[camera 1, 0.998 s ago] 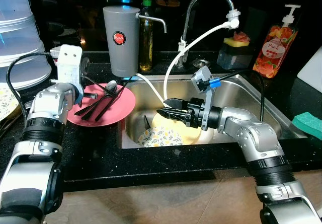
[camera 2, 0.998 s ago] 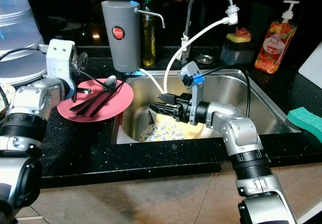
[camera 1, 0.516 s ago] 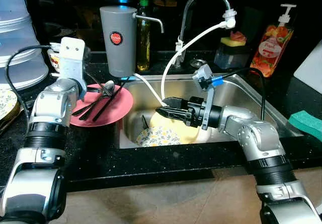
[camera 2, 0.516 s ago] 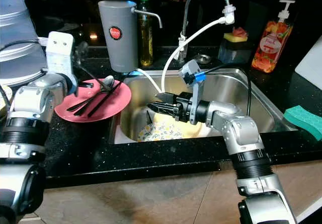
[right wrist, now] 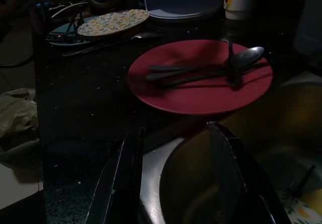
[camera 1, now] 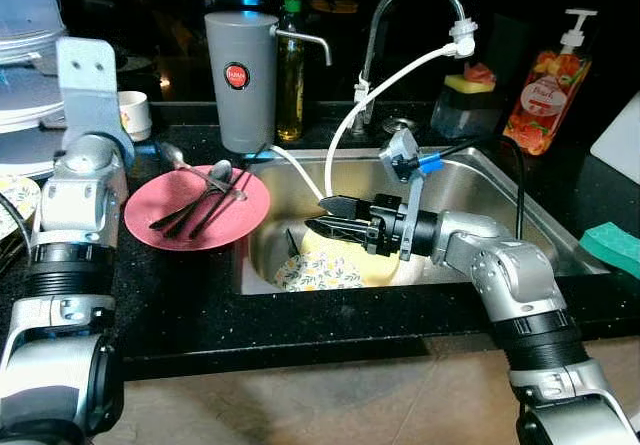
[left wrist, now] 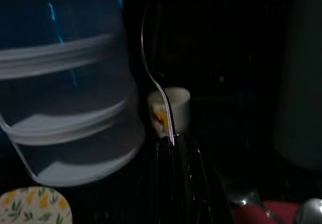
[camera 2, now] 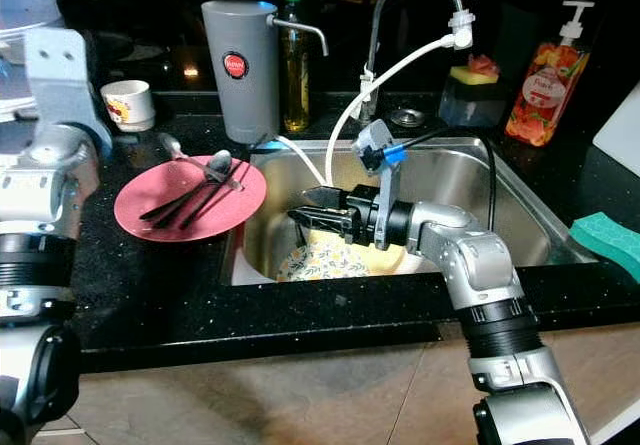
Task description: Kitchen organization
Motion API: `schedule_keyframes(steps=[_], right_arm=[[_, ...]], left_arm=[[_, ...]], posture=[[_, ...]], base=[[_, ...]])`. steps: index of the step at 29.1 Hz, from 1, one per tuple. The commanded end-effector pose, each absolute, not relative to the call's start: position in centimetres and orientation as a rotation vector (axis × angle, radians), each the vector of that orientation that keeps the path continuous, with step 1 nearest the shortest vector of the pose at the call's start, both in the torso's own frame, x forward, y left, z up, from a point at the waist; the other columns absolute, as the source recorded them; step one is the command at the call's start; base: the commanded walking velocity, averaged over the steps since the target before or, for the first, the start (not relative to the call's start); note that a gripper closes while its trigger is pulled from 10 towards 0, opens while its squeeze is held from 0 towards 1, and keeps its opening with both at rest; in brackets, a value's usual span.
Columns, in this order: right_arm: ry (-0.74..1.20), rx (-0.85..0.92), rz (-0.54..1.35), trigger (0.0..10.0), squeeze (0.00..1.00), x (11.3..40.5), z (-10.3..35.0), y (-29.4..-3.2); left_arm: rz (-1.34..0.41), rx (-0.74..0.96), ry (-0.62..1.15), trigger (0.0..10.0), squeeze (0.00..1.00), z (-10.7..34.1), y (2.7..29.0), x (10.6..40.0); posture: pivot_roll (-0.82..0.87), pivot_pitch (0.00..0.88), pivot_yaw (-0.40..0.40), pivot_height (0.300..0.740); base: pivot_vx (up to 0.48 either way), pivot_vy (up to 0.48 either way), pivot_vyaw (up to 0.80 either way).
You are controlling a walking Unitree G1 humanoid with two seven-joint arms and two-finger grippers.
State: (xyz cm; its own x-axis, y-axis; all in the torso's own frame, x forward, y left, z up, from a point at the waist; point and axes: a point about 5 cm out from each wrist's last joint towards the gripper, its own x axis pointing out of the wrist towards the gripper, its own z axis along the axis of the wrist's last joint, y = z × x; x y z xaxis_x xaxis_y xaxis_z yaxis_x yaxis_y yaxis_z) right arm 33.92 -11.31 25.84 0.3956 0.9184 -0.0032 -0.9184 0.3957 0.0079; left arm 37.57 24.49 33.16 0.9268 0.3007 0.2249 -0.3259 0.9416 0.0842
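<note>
Over the sink (camera 1: 470,180), the right gripper (camera 1: 330,217) hovers with fingers spread wide above a flowered plate (camera 1: 320,270). Its wrist view looks across to the red plate (right wrist: 198,80) of cutlery (right wrist: 201,73). Farther back, the left gripper (left wrist: 173,148), now lifted off that plate, pinches a spoon (left wrist: 153,83) upright before a small cup (camera 2: 127,103)

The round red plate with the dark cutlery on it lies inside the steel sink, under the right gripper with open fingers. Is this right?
Not quite. The round red plate with the dark cutlery lies on the black counter left of the steel sink, as the left eye view shows. The right gripper, fingers open, does hang over the sink.
</note>
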Motion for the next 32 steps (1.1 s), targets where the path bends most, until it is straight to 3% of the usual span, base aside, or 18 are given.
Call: schedule_keyframes(steps=[1,3,4,5,6,7,8,9,10,11,19,26,27,32], right_arm=[[-0.001,0.02,1.18,10.0,0.0,33.7,26.0,-11.2],[-0.029,0.039,1.159,10.0,0.0,33.8,26.4,-11.2],[-0.029,0.039,1.159,10.0,0.0,33.8,26.4,-11.2],[-0.113,0.122,1.044,10.0,0.0,34.8,27.4,-11.1],[-0.144,0.164,0.99,10.0,0.0,35.2,27.8,-11.1],[-0.144,0.164,0.99,10.0,0.0,35.2,27.8,-11.1],[-0.185,0.225,0.92,10.0,0.0,35.7,28.4,-11.2],[-0.185,0.225,0.92,10.0,0.0,35.7,28.4,-11.2],[-0.212,0.278,0.879,10.0,0.0,36.0,28.7,-11.2],[-0.265,0.43,0.832,10.0,1.0,36.2,29.5,-11.2],[-0.326,0.659,0.915,10.0,1.0,34.9,31.2,-9.9],[-0.302,0.665,0.996,10.0,1.0,34.0,31.4,-8.4],[-0.295,0.663,1.023,10.0,0.0,33.7,31.4,-8.0],[-0.262,0.646,1.097,10.0,0.0,32.8,31.1,-6.8]], left_arm=[[0.288,0.124,-0.278,0.0,0.0,34.0,24.0,37.3],[0.045,0.052,-0.302,0.0,0.0,34.0,21.4,37.6],[0.045,0.052,-0.302,0.0,0.0,34.0,21.4,37.6],[-0.326,-0.078,-0.291,0.0,0.0,33.0,17.7,36.9],[-0.461,-0.125,-0.29,0.0,0.0,32.7,16.4,36.2],[-0.461,-0.125,-0.29,0.0,0.0,32.7,16.4,36.2],[-0.625,-0.154,-0.295,0.0,0.0,32.1,15.0,35.2],[-0.625,-0.154,-0.295,0.0,0.0,32.1,15.0,35.2],[-0.747,-0.187,-0.282,0.0,0.0,31.5,14.1,34.2],[-0.916,-0.266,-0.258,0.0,0.0,30.3,13.3,32.6],[-1.071,-0.382,-0.204,0.0,0.0,28.4,13.8,30.7],[-1.104,-0.46,-0.182,0.0,0.0,28.2,14.0,30.1],[-1.108,-0.478,-0.173,0.0,0.0,28.1,13.9,30.0],[-1.147,-0.497,-0.117,0.0,0.0,27.6,13.1,29.6]], posture=[[0.04,0.041,-0.004,0.74],[0.04,0.041,-0.004,0.74],[0.04,0.041,-0.004,0.74],[0.04,0.033,-0.005,0.74],[0.04,0.033,-0.005,0.74],[0.04,0.033,-0.005,0.74],[0.04,0.031,-0.003,0.74],[0.04,0.031,-0.003,0.74],[0.04,0.028,-0.001,0.74],[0.04,0.025,0.0,0.74],[0.04,0.021,0.002,0.74],[0.05,0.024,0.002,0.74],[0.05,0.025,0.002,0.74],[0.05,0.031,0.001,0.74]], base=[[0.0,0.0,0.0],[0.0,0.0,0.0],[0.0,0.0,0.0],[0.0,0.0,0.0],[0.0,0.0,0.0],[0.0,0.0,0.0],[0.0,0.0,0.0],[0.0,0.0,0.0],[0.0,0.0,0.0],[0.0,0.0,0.0],[0.0,0.0,0.0],[0.0,0.0,0.0],[0.0,0.0,0.0],[0.0,0.0,0.0]])
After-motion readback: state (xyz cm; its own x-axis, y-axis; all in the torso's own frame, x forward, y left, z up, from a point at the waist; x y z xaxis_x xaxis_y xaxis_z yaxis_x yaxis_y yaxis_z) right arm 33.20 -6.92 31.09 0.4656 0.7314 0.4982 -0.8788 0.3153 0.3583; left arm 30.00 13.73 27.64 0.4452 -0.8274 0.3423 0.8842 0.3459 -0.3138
